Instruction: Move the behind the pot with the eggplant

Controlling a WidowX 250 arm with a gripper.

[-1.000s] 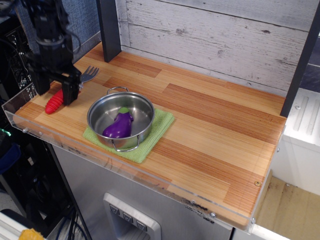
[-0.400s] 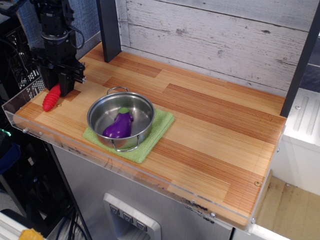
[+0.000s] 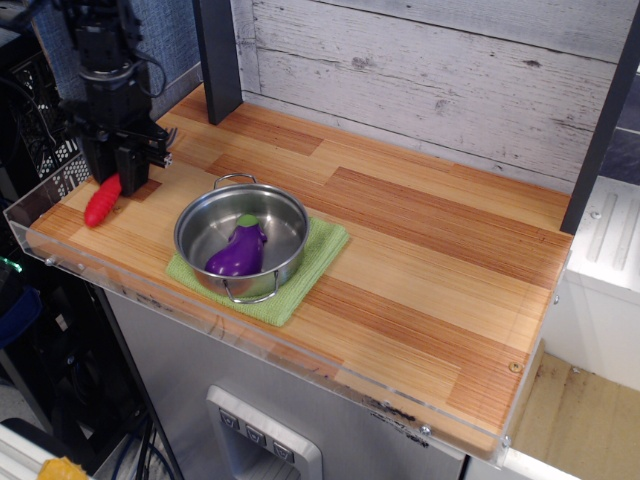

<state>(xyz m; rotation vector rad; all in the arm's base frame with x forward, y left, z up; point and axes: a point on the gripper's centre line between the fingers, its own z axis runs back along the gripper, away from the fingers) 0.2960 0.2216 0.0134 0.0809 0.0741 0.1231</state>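
Observation:
The shiny steel pot [image 3: 241, 236] stands on a green cloth [image 3: 318, 262] near the front left of the wooden counter. The purple eggplant [image 3: 237, 252] with its green cap lies inside the pot. My gripper [image 3: 128, 172] is at the far left, down at the counter, left of and behind the pot. It is closed on the handle of a fork, near the neck. The fork's red ribbed handle [image 3: 102, 200] sticks out from under the fingers toward the front left. The fork's tines show just right of and behind the gripper.
A dark post [image 3: 218, 60] stands at the back left and another [image 3: 600, 130] at the right edge. A whitewashed plank wall [image 3: 420, 70] runs behind the counter. A clear plastic lip [image 3: 60, 250] edges the front and left side.
The gripper hardly moved and closed on the fork's handle. The red handle shifted left and turned more upright. The pot and eggplant have not moved.

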